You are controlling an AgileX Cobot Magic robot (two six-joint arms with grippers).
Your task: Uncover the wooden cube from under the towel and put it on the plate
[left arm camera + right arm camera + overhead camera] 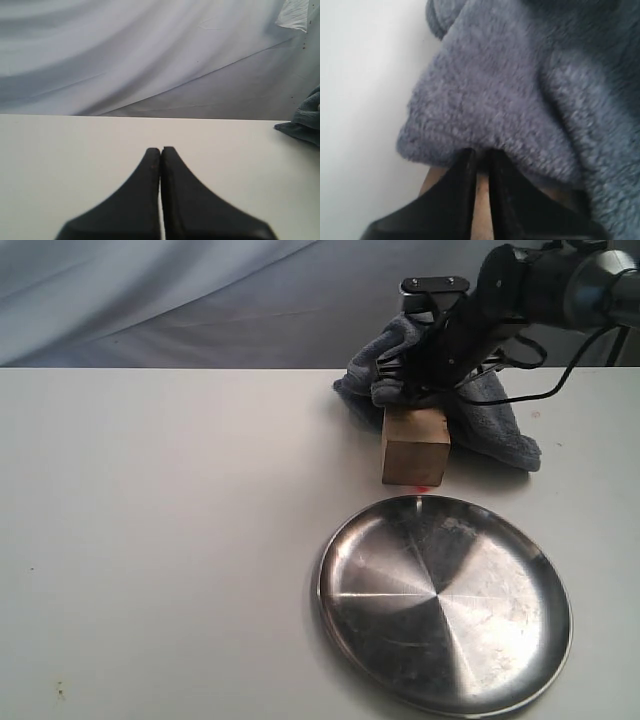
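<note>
Where the right gripper (408,385) sits in the upper right of the exterior view, we see it pinched on a fold of the towel (500,425). Its jaws are nearly together, with only a thin slit between them. In the right wrist view the right gripper (480,157) has its fingertips buried in the grey fluff of the towel (520,100), and a tan strip of the wooden cube (482,200) shows through the slit. The wooden cube (415,445) stands on the white table (150,540) at centre right, front faces bare, towel heaped behind and over its top edge. The plate (322,592) lies lower right, just below the cube, near but apart. Left gripper (161,160): fully closed on nothing, fingers touching, over bare table (60,145). A towel (307,122) edge shows in that view too.
</note>
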